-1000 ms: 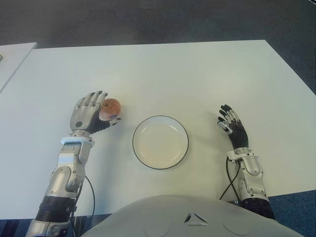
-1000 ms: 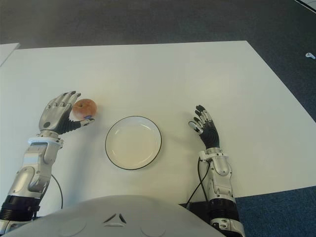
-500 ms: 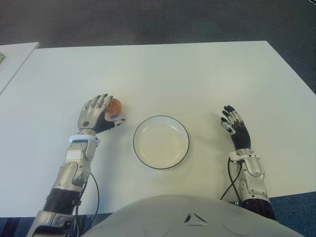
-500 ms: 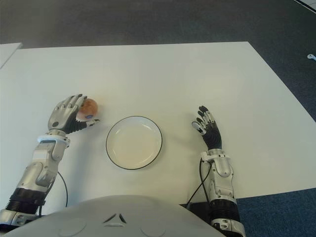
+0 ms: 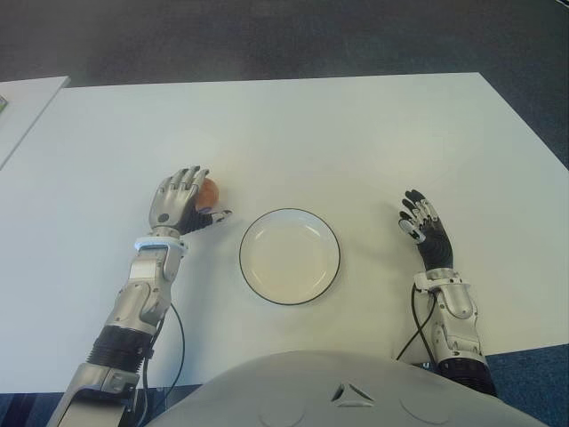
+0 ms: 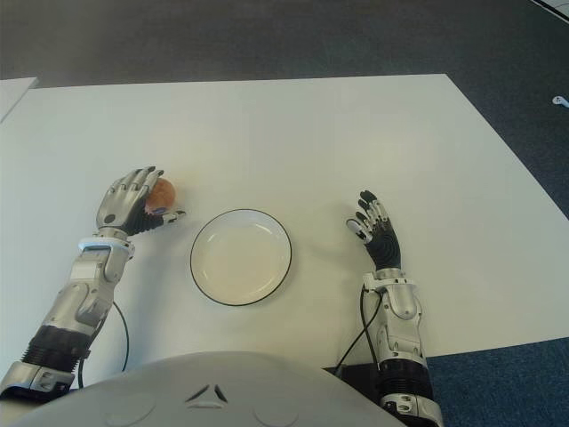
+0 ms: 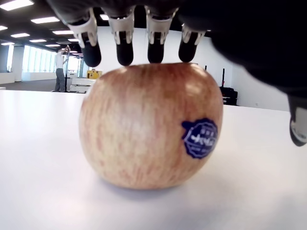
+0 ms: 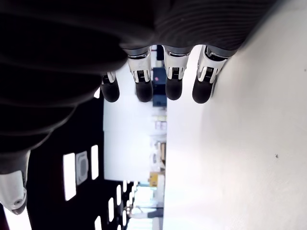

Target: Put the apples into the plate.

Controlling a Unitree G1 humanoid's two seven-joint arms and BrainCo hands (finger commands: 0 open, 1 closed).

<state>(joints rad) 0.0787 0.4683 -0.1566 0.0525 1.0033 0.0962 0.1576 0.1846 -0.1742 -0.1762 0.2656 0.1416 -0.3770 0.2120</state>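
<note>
One red-yellow apple (image 5: 209,189) with a blue sticker (image 7: 199,138) sits on the white table, left of the plate. My left hand (image 5: 182,202) cups it from the near-left side. The fingers (image 7: 124,48) arch over its top, while the thumb (image 7: 297,125) stays a little apart from its side. The apple rests on the table surface. An empty white plate (image 5: 289,258) with a dark rim lies in the middle, just right of the apple. My right hand (image 5: 420,226) shows to the right of the plate with its fingers (image 8: 144,86) straight and holding nothing.
The white table (image 5: 356,133) stretches wide behind the plate. A second white table's corner (image 5: 27,96) shows at the far left. Dark carpet (image 5: 267,36) lies beyond the far edge and at the right.
My left hand has slid right and closed in on the apple, which it now covers more from the left. The right hand has barely shifted. Apple and plate stay put.
</note>
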